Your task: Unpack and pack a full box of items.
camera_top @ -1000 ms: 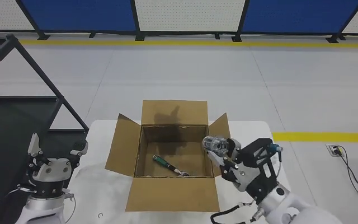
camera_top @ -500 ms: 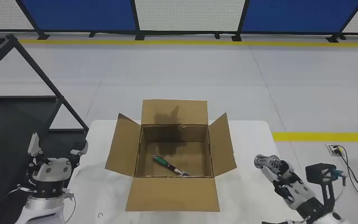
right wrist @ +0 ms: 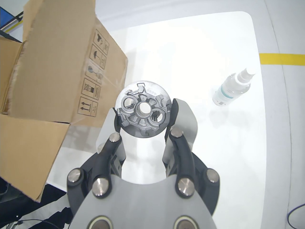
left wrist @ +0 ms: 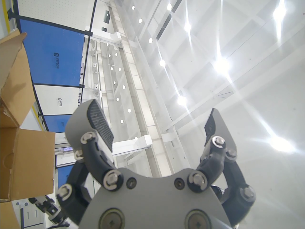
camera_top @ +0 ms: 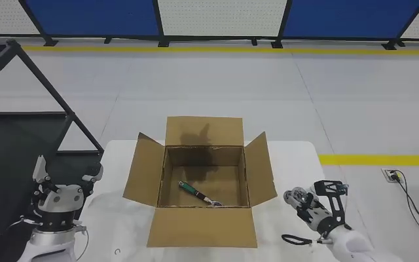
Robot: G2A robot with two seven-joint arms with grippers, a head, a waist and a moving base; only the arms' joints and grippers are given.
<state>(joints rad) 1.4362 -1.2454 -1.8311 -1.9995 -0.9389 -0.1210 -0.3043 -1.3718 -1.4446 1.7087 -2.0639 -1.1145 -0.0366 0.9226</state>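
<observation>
Currently, unpacking appears nearly done: the right gripper (right wrist: 144, 116) is clamped on a metal disc (right wrist: 143, 108) above the table (right wrist: 190, 48), beside the box (camera_top: 201, 226); a spray bottle (right wrist: 232, 89) already lies out. One tool (camera_top: 196, 192), possibly a wrench, lies inside the box. The left gripper (left wrist: 157, 125) has its jaws apart, empty; repacking is pending

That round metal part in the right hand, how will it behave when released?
The metal part looks cast, so probably stiff and heavy for its size. Being round, it could roll if released on edge. The right hand pinches only its rim, so it might slip.
</observation>
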